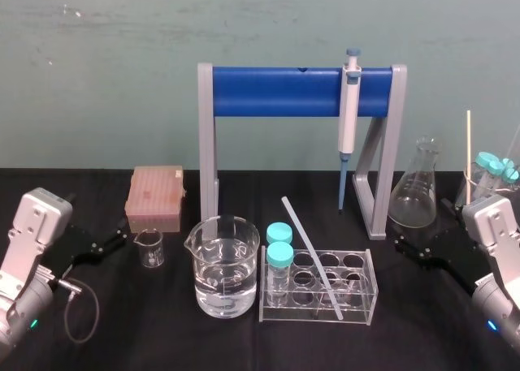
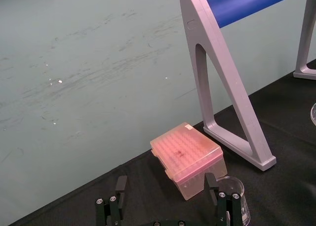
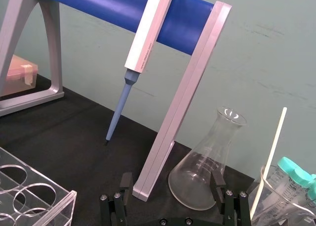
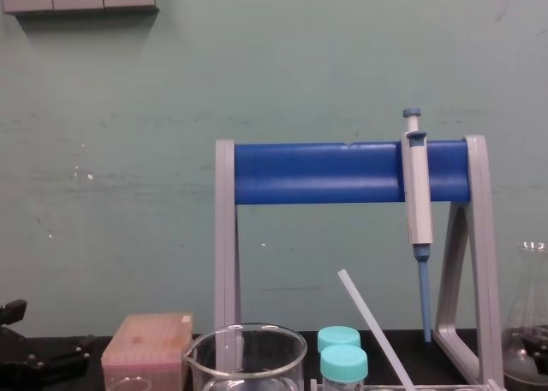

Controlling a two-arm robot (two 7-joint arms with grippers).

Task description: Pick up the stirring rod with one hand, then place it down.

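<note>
The stirring rod [image 1: 312, 255] is a translucent white stick leaning slanted in the clear tube rack [image 1: 367, 302], its upper end pointing back and to the left; the chest view shows the stirring rod [image 4: 370, 324] rising from the rack. My left gripper [image 1: 122, 240] rests low at the table's left, open and empty, with the pink box ahead of the gripper [image 2: 166, 186]. My right gripper [image 1: 402, 245] sits low at the right, open and empty. It faces the conical flask [image 3: 210, 171] in the view of the right gripper [image 3: 172, 182]. Both are well away from the rod.
A grey-and-blue pipette [image 1: 348, 115] hangs on the blue-barred stand [image 1: 276, 91]. A large beaker of water [image 1: 225, 265], a small beaker [image 1: 149, 248] and the pink tip box [image 1: 155, 196] stand left of the rack. Two teal-capped tubes [image 1: 279, 253] sit in it. A thin stick [image 1: 469, 148] stands far right.
</note>
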